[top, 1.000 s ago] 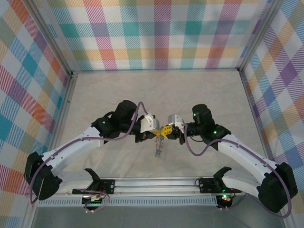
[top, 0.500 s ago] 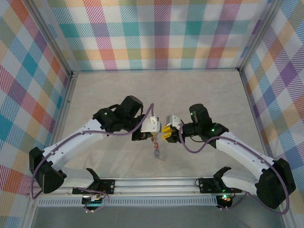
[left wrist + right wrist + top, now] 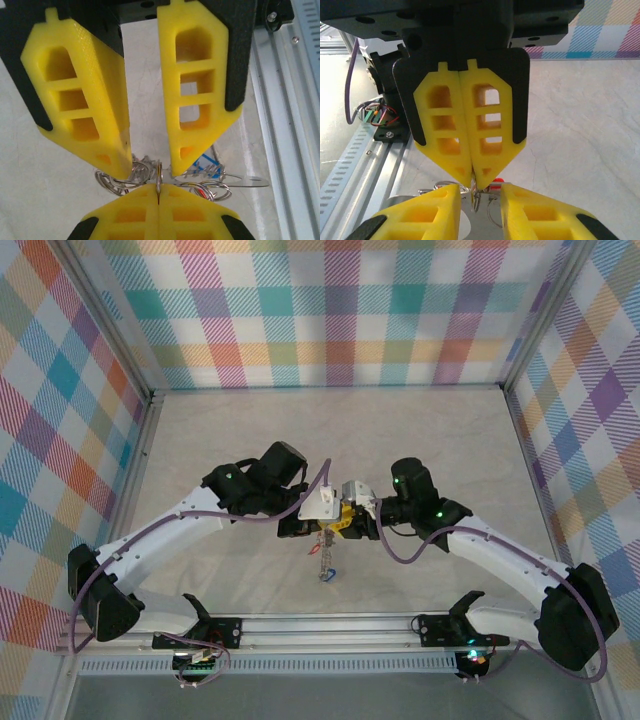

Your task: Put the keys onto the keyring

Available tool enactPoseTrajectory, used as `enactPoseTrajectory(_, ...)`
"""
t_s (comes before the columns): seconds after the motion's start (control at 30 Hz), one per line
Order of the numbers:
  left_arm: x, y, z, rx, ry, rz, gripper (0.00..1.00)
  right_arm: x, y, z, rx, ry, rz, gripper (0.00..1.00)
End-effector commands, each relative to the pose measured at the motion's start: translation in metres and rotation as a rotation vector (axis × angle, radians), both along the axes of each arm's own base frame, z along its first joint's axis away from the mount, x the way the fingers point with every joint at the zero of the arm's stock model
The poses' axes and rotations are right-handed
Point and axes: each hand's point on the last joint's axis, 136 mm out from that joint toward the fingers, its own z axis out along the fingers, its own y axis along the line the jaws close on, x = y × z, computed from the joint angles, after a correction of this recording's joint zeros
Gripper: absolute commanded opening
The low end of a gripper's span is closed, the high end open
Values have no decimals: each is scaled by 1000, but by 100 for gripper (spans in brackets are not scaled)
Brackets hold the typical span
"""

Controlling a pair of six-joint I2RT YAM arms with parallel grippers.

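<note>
Keyring: thin silver loop, seen edge-on. It is pinched between the closed jaws of the left gripper, above the worktop at mid-front.
Keys: small bunch hanging below the meeting grippers. A blue head hangs lowest, and a red head sits among small split rings.
Right gripper: jaws narrowly parted, straddling the left gripper's tips and the loop, clamped on nothing.
Worktop: pale, marbled.
Surround: plaid panels.
</note>
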Motion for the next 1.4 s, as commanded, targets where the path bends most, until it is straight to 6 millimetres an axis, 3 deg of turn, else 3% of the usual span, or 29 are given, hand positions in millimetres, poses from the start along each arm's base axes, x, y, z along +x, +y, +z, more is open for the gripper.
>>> enactPoseTrajectory(0.0, 5, -9, 25, -85, -4, 2, 0, -10, 2, 0, 22, 19, 47, 27)
enactPoseTrajectory(0.47, 5, -13, 36, -149, 13, 2, 0, -6, 4, -7, -5, 43, 32, 22)
enactPoseTrajectory(0.6, 6, -11, 36, -152, 10, 8, 0, -4, 6, -5, 4, 33, 24, 0)
enactPoseTrajectory(0.67, 7, -9, 35, -152, 14, 19, 0, -2, 5, -3, 17, 17, 8, 0)
enactPoseTrajectory(0.77, 7, -3, 37, -185, 42, 49, 19, 0, 5, 5, 59, -10, -11, 0)
enactPoseTrajectory(0.9, 7, 4, 39, -273, 29, 96, 29, 0, 5, 17, 142, -37, -28, 0)
enactPoseTrajectory(1.37, 2, 1, 42, -357, 22, 86, 33, 0, 6, 35, 252, -59, -33, 0)
